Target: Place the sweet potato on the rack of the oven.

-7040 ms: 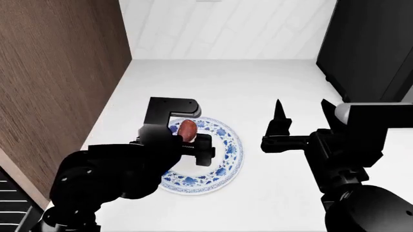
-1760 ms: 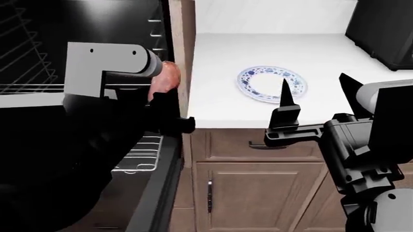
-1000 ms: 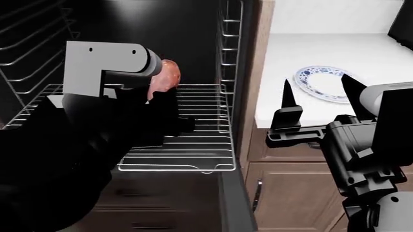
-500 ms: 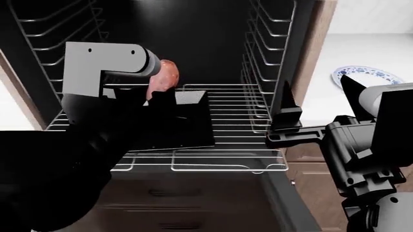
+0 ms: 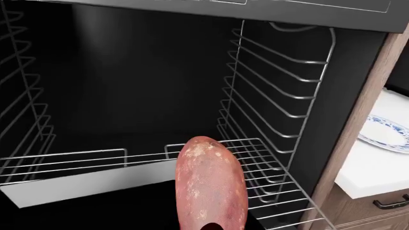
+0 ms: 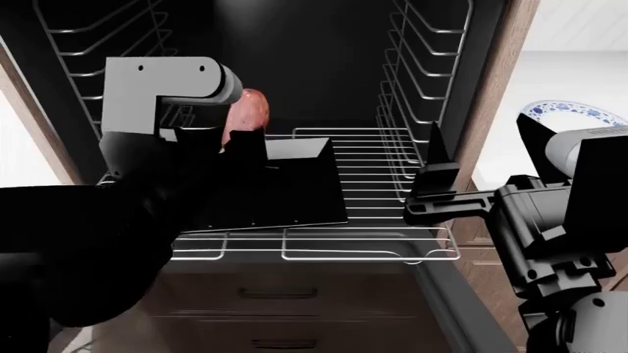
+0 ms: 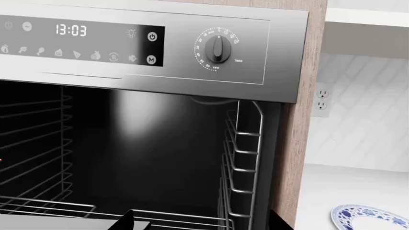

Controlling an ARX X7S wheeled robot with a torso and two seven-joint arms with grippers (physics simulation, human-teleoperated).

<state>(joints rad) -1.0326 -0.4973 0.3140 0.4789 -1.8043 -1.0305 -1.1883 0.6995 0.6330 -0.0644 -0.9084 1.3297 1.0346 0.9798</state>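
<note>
Left gripper [image 6: 240,136]: my fingers clamp the sweet potato [image 5: 210,187], lifted over the rack [image 6: 378,184] for a drop.
Right gripper [image 6: 481,158]: spread, holding nothing — parked right of the oven [image 7: 211,52].
Rack: partly under a black tray [image 6: 279,187].

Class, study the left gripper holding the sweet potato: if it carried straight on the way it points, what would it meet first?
The left gripper with the sweet potato points into the oven, above the rack. The way looks free up to the dark back wall, though depth is hard to judge.
</note>
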